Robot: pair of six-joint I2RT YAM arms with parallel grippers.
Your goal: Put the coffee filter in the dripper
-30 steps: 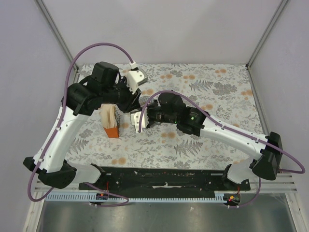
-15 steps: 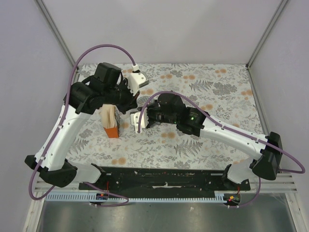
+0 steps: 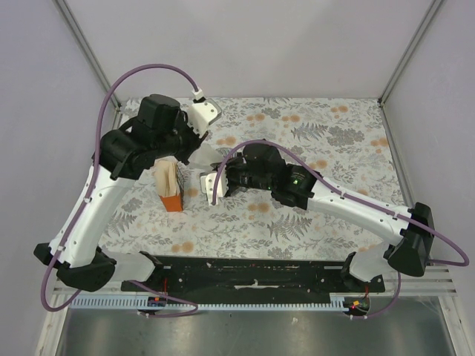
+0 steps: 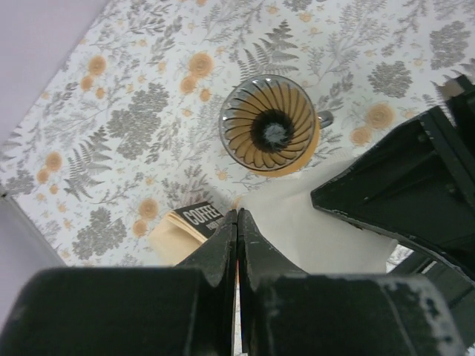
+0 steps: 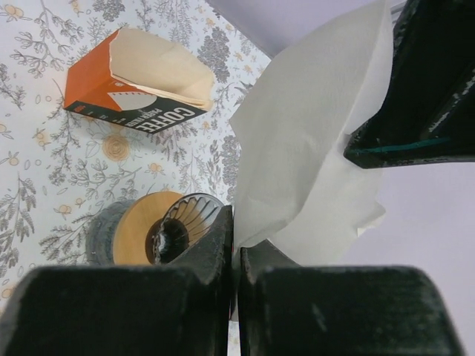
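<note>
White paper is fanning up, crumpled, from between the closed fingers of the right gripper [image 5: 234, 222]. This is the coffee filter [image 5: 304, 148]; the right gripper is pinching it by its lower point at the bottom centre of the right wrist view; the sheet is spreading toward the upper right of that frame, where a dark finger of the left arm is overlapping its far edge.

In the left wrist view, the left gripper [image 4: 237, 219] is showing its two fingers pressed flat together at the lower centre. The filter is lying just past their tips and stretching toward the lower right; the black body of the right gripper is covering part of it there; whether the paper's edge is caught between the left tips I cannot tell.

At the upper centre of the same view, the dripper [image 4: 271, 126] is sitting upright on the floral tablecloth [image 3: 334, 141], its orange-tan rim and dark ribbed cone facing the camera. The filter is being held beside it, not in it.

An orange-and-tan packet [image 5: 141, 81] printed COFFEE is showing at the upper left of the right wrist view. In the top view the two wrists are meeting left of centre; they are hiding the dripper.
</note>
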